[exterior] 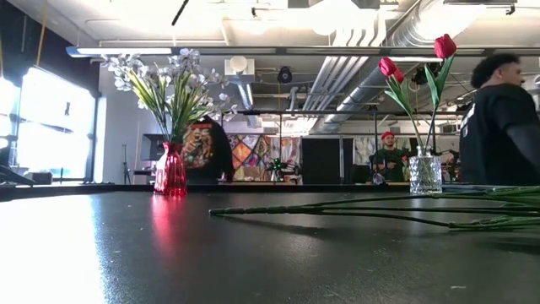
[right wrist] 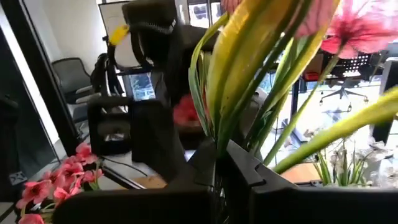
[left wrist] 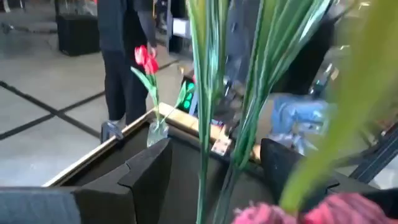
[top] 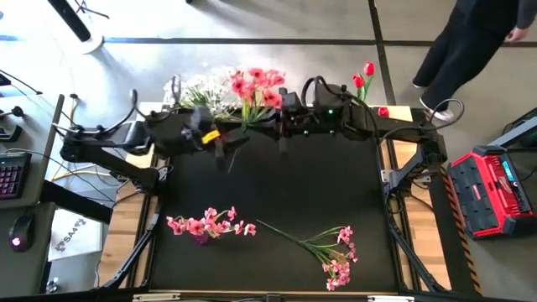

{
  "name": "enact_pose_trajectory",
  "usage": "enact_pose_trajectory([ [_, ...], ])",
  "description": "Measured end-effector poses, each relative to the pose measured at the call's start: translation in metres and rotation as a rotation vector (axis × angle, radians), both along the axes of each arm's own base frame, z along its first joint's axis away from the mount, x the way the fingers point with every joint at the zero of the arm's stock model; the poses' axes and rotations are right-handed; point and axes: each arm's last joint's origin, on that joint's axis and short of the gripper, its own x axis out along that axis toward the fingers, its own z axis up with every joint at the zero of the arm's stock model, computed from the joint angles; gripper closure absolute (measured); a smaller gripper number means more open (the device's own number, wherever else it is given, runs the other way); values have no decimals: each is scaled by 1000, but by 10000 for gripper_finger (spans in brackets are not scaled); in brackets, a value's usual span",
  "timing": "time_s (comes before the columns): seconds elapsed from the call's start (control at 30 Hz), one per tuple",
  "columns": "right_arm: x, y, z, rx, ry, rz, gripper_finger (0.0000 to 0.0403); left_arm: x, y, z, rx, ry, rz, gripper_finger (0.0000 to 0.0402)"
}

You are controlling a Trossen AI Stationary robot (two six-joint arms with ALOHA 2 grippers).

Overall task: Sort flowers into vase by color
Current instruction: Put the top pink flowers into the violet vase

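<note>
Arms stretch level from both sides, meeting at twelve o'clock under the pink flowers (top: 256,88). Low down, neither shows. My left gripper (left wrist: 214,163) is spread around green stems; my right gripper (right wrist: 222,163) pinches them.

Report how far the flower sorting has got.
Done: white flowers stand in the red vase, red tulips in the clear vase. In hand: the right tool is shut on a pink spray at the table's far edge, with the left tool open around its stems. Left: one pink spray lies on the mat.
</note>
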Motion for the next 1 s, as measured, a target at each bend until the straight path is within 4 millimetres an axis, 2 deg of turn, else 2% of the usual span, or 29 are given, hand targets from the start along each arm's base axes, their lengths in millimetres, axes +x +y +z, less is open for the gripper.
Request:
enact_pose_trajectory([
  [0.2,-2,2,2,15,-6,13,403,13,3,-8,7,44,-70,171],
  [0.43,-2,1,-1,21,24,2,403,3,8,0,35,7,-3,208],
  [0.57,-2,1,-1,23,27,1,403,-2,8,3,62,3,-15,257],
  [0.8,-2,2,-1,20,26,3,403,1,6,2,125,25,-125,387],
  [1.0,-2,2,0,18,16,3,380,0,6,4,142,19,-110,391],
])
